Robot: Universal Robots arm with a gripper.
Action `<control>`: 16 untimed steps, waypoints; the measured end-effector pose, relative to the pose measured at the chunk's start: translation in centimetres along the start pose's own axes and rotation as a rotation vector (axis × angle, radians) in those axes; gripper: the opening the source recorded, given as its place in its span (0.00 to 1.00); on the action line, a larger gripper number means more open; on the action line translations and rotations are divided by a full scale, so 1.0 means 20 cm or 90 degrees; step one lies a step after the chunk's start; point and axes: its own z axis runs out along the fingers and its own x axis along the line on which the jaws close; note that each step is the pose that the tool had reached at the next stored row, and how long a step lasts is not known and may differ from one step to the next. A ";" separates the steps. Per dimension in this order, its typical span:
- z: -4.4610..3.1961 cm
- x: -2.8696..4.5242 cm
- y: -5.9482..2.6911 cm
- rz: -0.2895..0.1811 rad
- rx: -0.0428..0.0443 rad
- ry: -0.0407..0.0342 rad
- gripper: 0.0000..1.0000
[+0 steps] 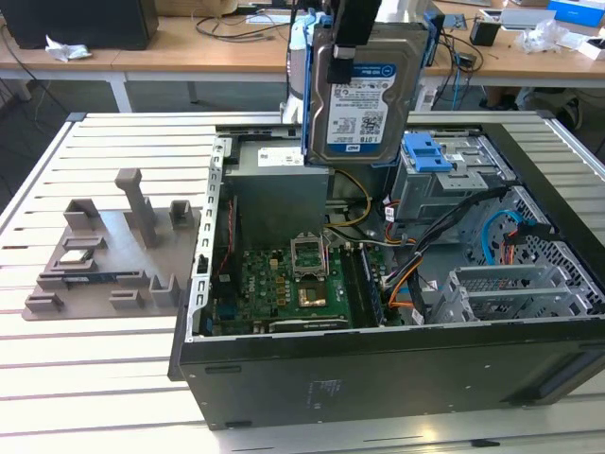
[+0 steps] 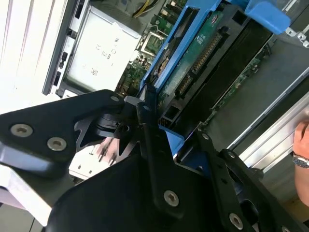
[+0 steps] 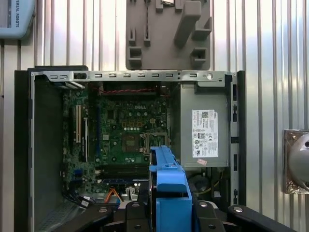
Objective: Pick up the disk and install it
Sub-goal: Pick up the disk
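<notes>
One broad slatted metal table [image 1: 95, 378] carries everything. The biggest thing on it is the black computer case [image 1: 378, 378], lying on its side with the panel off. Inside, the grey power supply box [image 1: 279, 184] with a white sticker fills the far corner toward the exterior view's left. The green motherboard [image 1: 274, 293] lies flat just in front of it. Outside the case, on the exterior view's left, a grey fixture plate [image 1: 104, 255] with upright posts rests on the table, apart from the case. The grey drive cage [image 1: 430, 156] with its blue handle sits inside the case, to the exterior view's right of the power supply box.

I hold the disk [image 1: 364, 95] in the air above the open case. It stands on edge with its white-and-blue label facing the exterior camera. In that view it hangs over the stretch between the power supply box and the drive cage; I cannot tell whether its lower edge touches anything.

In the second wrist view my gripper [image 2: 176, 140] is clamped on the disk, black fingers [image 2: 152, 154] pressed against the blue carrier bracket [image 3: 169, 193], and the disk's green circuit board faces that camera. A person's wrist with a watch [image 2: 301, 159] shows near the table's rail. Smallest, the processor socket [image 1: 310, 253] sits on the motherboard, below the disk in the exterior view.
</notes>
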 end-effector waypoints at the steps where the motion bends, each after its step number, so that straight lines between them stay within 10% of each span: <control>1: 0.000 0.001 -0.007 0.000 0.0000 0.0000 0.37; 16: 0.005 0.044 -0.090 0.000 -0.0002 -0.0001 0.37</control>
